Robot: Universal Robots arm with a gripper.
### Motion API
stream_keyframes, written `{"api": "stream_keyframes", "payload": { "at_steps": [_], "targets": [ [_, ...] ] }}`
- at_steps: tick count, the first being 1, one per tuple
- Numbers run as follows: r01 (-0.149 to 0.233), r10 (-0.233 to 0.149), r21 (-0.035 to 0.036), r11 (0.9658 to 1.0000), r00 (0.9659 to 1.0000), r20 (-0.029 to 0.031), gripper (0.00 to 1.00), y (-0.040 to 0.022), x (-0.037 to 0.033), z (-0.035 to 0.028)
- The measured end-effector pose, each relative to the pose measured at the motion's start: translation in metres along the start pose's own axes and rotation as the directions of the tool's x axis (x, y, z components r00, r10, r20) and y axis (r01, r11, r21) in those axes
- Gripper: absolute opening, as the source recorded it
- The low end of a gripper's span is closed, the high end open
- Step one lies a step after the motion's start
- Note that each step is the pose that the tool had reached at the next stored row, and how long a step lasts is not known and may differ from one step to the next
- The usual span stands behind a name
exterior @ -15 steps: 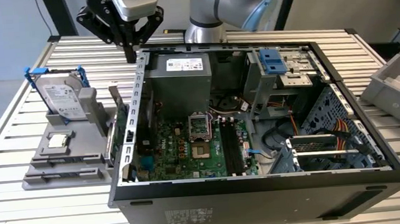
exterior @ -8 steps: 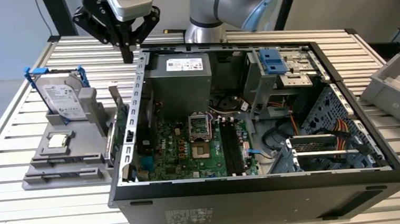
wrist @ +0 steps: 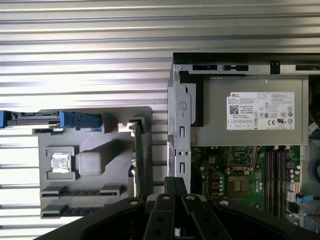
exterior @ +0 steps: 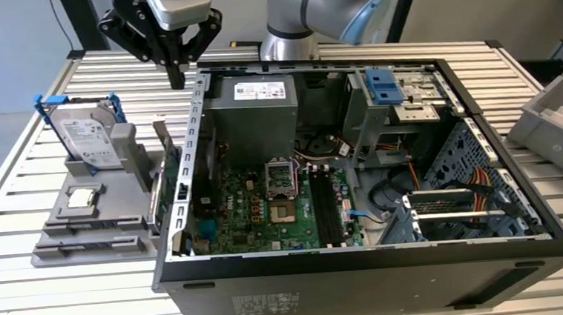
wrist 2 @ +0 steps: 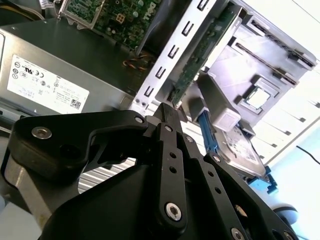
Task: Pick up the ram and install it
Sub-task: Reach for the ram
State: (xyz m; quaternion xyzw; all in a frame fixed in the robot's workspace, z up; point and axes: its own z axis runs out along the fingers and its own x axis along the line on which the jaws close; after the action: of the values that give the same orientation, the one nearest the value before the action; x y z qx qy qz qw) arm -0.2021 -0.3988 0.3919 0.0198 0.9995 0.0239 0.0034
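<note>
My gripper (exterior: pixel 176 79) hangs shut above the table, just outside the far corner of the open computer case (exterior: pixel 368 259) on the exterior view's left, with nothing between its fingers. Both wrist views show its black fingers pressed together (wrist 2: pixel 166 111) (wrist: pixel 175 181). Below it stands a grey parts holder (exterior: pixel 87 216) (wrist: pixel 95 130). Two long narrow slots (wrist: pixel 82 191) in the holder hold dark strips; I cannot tell whether one is the ram. The black memory slots (exterior: pixel 323 210) (wrist: pixel 274 170) lie on the green motherboard inside the case.
On the holder stand a silver hard drive with blue rails (exterior: pixel 87 141), a green expansion card (exterior: pixel 170 187) on edge and a small square chip (exterior: pixel 83 197). A grey power supply (exterior: pixel 253 107) fills the case's far corner. A grey bin (exterior: pixel 562 127) sits at the right.
</note>
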Motion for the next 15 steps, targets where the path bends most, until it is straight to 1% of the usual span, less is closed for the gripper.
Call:
{"api": "stream_keyframes", "payload": {
  "at_steps": [9, 15],
  "targets": [
    [0.002, -0.002, 0.0001, 1.0000, 1.0000, -0.0023, 0.00, -0.0001, 0.0025, 0.0001],
    [0.004, -0.004, 0.0001, 1.0000, 1.0000, -0.0053, 0.00, -0.0001, 0.0033, 0.0003]
  ]
}}
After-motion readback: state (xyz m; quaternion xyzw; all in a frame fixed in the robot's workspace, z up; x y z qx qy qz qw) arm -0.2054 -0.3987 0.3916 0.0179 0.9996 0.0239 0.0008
